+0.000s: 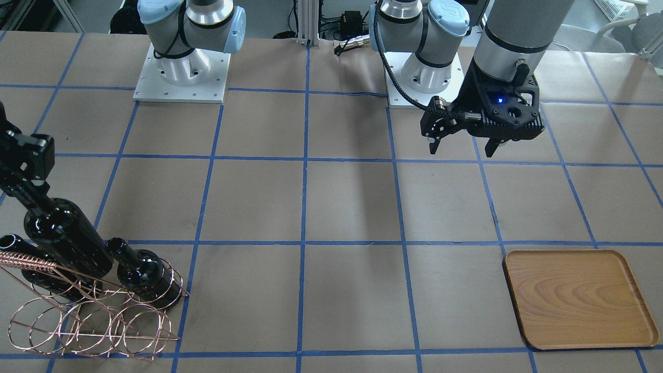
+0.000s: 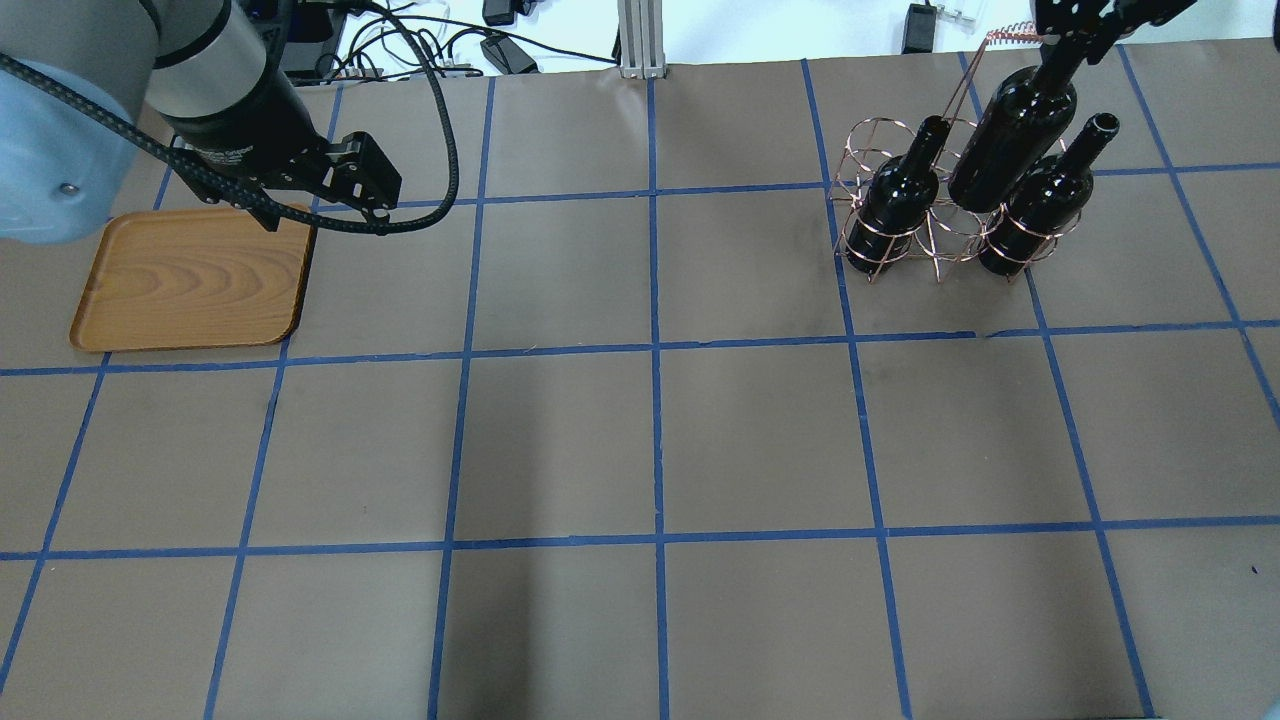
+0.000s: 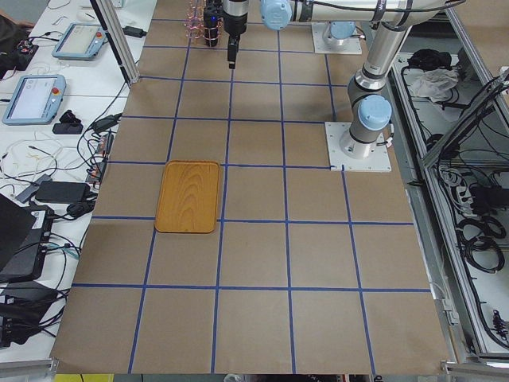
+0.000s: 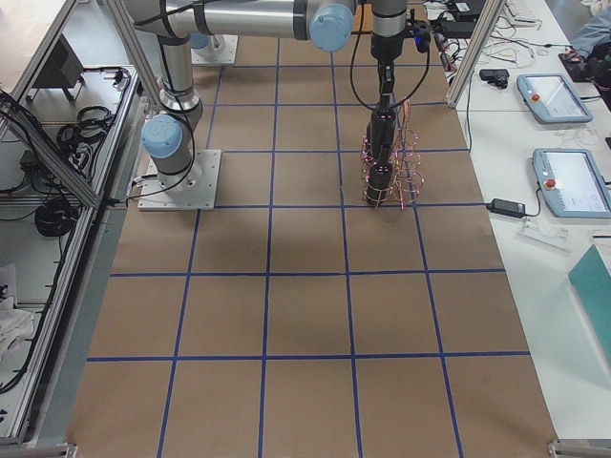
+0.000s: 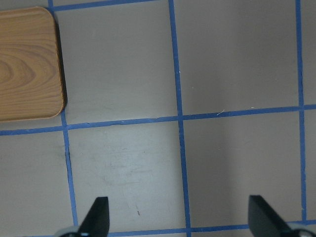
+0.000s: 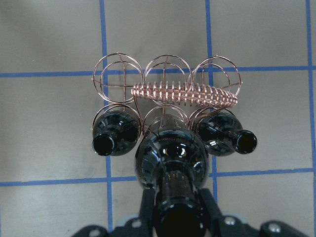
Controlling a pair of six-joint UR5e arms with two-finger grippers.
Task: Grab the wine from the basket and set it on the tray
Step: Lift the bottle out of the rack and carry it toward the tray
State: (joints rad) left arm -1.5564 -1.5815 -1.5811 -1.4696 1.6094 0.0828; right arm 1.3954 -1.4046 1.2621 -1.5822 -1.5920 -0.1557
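Note:
My right gripper (image 1: 25, 184) is shut on the neck of the middle wine bottle (image 1: 70, 235), which it holds higher than the other two over the copper wire basket (image 1: 93, 324). In the right wrist view this bottle (image 6: 170, 158) looms large below the basket's coiled handle (image 6: 185, 94). I cannot tell whether its base is clear of the rings. Two more bottles (image 2: 895, 200) (image 2: 1040, 215) stand tilted in the basket (image 2: 930, 235). The wooden tray (image 2: 190, 280) lies empty at the table's other end. My left gripper (image 2: 325, 213) is open and empty above bare table.
Both arm bases (image 1: 181, 77) (image 1: 424, 77) are bolted at the robot's edge of the table. Blue tape lines grid the brown table (image 2: 650, 440). Several basket rings (image 6: 168, 71) on the far row hold nothing.

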